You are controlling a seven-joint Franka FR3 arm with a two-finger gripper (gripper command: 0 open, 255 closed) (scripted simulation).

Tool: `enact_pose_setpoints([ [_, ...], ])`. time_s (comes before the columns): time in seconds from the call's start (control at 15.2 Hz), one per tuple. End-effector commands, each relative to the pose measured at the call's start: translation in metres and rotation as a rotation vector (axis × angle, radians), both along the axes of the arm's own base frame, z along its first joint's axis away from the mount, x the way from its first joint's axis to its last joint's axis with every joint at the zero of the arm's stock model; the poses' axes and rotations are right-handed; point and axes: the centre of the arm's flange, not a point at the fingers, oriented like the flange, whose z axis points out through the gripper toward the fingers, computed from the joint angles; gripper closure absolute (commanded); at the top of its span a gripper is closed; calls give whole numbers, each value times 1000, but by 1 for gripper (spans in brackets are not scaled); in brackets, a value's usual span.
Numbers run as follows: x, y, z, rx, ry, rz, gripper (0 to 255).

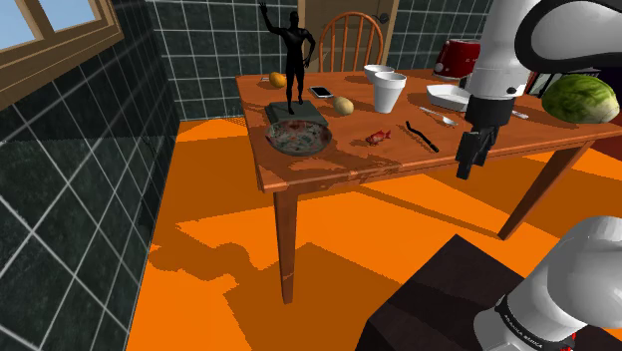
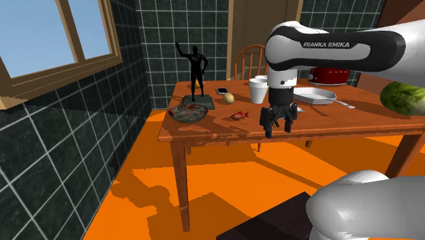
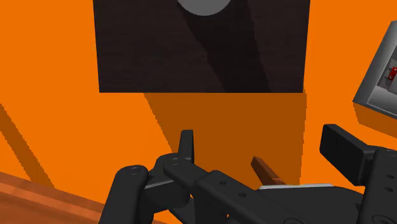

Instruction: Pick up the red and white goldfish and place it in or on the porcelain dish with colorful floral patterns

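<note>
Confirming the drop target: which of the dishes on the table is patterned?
The round dish at the foot of the black statue, mottled with colour inside; the rectangular dish near the red toaster is plain white.

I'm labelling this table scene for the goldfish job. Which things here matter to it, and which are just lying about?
Belong to the job:
goldfish
patterned dish
tool, open, hanging above the table's near edge

Just lying about:
black figurine
white cup
red toaster
watermelon
phone
white tray
</note>
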Motion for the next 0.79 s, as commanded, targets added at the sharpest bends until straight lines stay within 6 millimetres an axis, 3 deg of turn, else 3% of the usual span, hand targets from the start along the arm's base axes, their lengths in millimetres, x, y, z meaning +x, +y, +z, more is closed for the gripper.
enact_pose_setpoints([
  [0.0, 0, 0, 0, 0, 0, 0, 0],
  [0.4, 55, -42, -7, 29, -63, 356, 0],
  [0.73, 110, -61, -10, 53, -115, 652, 0],
])
